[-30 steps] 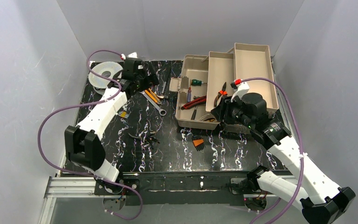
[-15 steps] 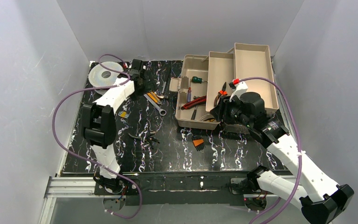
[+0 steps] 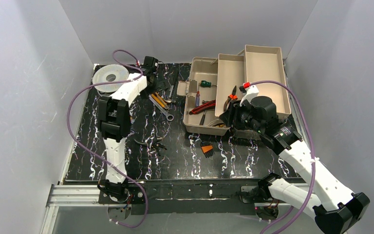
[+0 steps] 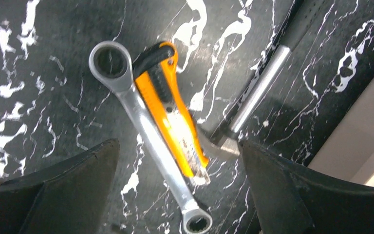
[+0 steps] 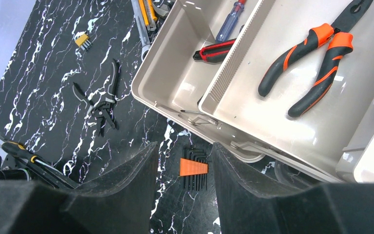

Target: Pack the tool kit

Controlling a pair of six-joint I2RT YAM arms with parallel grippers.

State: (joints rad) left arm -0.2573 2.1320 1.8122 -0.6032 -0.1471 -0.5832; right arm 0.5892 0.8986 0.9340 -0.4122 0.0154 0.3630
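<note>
Beige plastic, the tool kit (image 3: 265, 73) stands open at about 1 o'clock on the black marbled bench (image 3: 185, 161), its trays fanned out in steps toward the far right corner. In the middle tray lie orange-handled pliers (image 5: 309, 68). The lowest compartment holds a red and black knife (image 5: 214, 49) and a blue-handled screwdriver (image 5: 229, 24). The right end effector (image 5: 184, 146) hovers over the kit's near edge, at its 6 o'clock, fingers moderately apart with nothing between them. Below it on the bench, just off the kit's near wall, lies a hex key set (image 5: 193, 168) in an orange holder, and at 9 o'clock from that, black snips (image 5: 102, 105). At 9 o'clock from the kit, the left end effector (image 4: 177, 144) hangs with its fingers spread wide and empty above a silver ring spanner (image 4: 146, 131) and an orange utility knife (image 4: 173, 122), which lie touching side by side. A steel-shafted tool (image 4: 258, 97) with a black grip lies just beside them. A grey wire spool (image 3: 109, 78) sits at 10 o'clock on the bench, near the left arm's wrist
</note>
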